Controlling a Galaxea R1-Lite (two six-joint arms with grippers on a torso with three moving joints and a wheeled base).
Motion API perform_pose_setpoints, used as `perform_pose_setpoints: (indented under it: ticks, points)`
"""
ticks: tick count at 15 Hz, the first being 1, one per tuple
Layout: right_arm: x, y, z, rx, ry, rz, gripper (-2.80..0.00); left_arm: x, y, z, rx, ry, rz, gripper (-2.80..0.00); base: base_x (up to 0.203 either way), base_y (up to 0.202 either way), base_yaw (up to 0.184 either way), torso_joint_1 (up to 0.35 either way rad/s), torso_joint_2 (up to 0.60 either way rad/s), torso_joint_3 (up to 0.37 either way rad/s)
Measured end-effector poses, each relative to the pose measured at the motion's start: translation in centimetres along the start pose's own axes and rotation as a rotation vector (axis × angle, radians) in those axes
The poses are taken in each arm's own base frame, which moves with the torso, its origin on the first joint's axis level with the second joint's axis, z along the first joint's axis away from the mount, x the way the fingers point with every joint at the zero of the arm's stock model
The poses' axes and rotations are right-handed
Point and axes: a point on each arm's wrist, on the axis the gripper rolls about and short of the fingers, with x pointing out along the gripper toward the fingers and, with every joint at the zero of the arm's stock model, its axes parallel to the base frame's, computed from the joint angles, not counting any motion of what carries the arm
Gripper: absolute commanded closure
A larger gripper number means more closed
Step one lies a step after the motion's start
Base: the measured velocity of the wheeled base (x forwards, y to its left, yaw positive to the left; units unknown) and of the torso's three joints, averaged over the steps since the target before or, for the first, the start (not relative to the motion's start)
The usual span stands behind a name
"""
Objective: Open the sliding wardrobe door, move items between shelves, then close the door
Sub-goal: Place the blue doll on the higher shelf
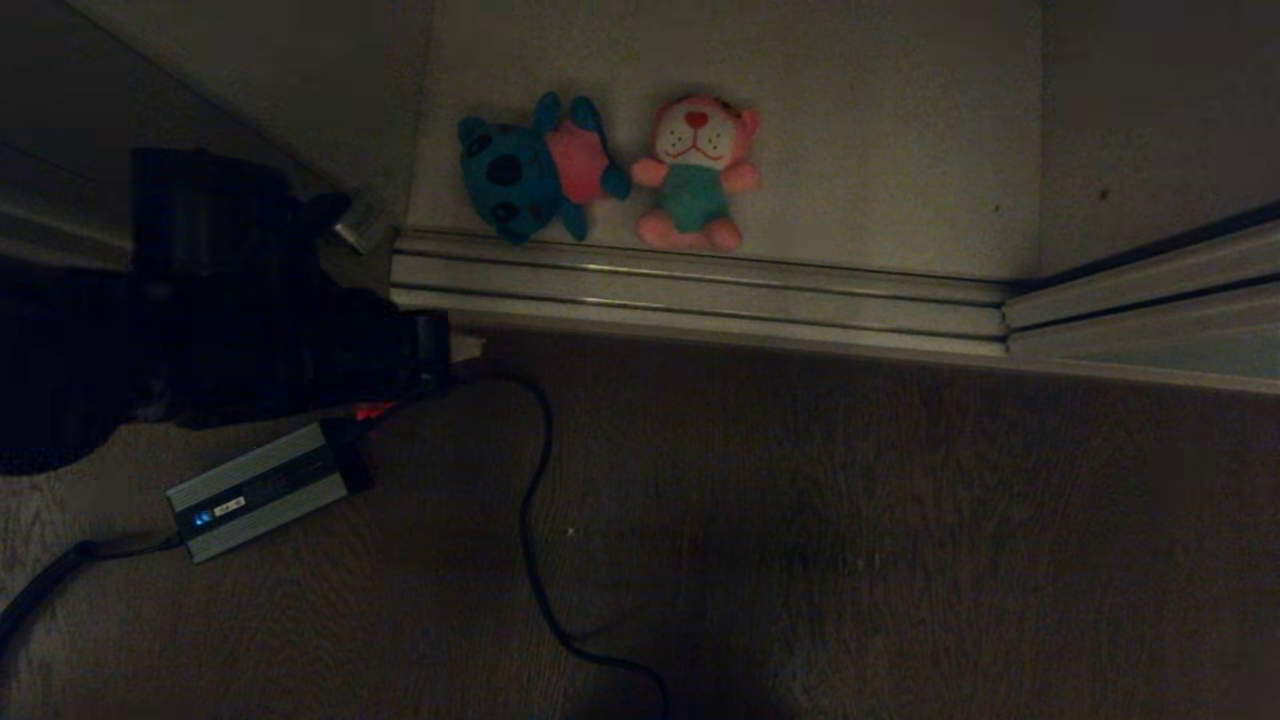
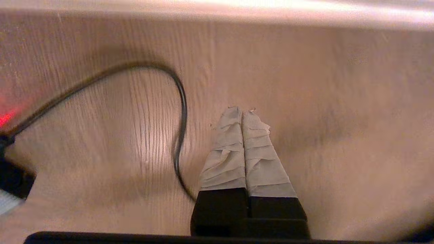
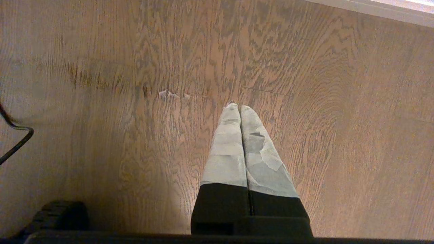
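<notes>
Both plush toys are lying side by side on the bottom shelf (image 1: 850, 120), blue one (image 1: 530, 170) touching the pink one (image 1: 697, 172). Left end effector (image 2: 241, 112) is hanging over the wood floor (image 2: 322, 101) near a black cable (image 2: 179, 112), fingers pressed together. Right end effector (image 3: 239, 107) is sitting over the floor, also pinched together, empty.

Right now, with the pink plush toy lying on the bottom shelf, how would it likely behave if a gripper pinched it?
The pink plush toy looks soft and stuffed, so it would probably squash and droop rather than stay stiff. It seems light for its size. Lying flat on the shelf, it is unlikely to roll, though its fabric might drag.
</notes>
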Motion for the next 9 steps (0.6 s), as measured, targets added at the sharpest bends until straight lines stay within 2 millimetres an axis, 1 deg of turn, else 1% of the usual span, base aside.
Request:
perform_pose_setpoints:
  ticks: [2, 4, 6, 9]
  points:
    - [0.0, 0.0, 0.0, 0.0, 0.0, 0.0, 0.0, 1.9, -0.2, 1.0, -0.029, -0.029, 0.034, -2.8, 0.0, 0.0, 0.0, 0.0, 0.0, 0.0]
    - [0.0, 0.0, 0.0, 0.0, 0.0, 0.001, 0.0, 3.4, -0.7, 2.2, -0.068, -0.063, 0.027, -2.8, 0.0, 0.0, 0.0, 0.0, 0.0, 0.0]
    - [0.0, 0.0, 0.0, 0.0, 0.0, 0.0, 0.0, 4.9, -1.3, 2.8, -0.081, -0.086, 0.011, -2.8, 0.0, 0.0, 0.0, 0.0, 0.0, 0.0]
    - [0.0, 0.0, 0.0, 0.0, 0.0, 0.0, 0.0, 7.2, -1.8, 3.8, -0.114, -0.174, -0.005, -2.8, 0.0, 0.0, 0.0, 0.0, 0.0, 0.0]
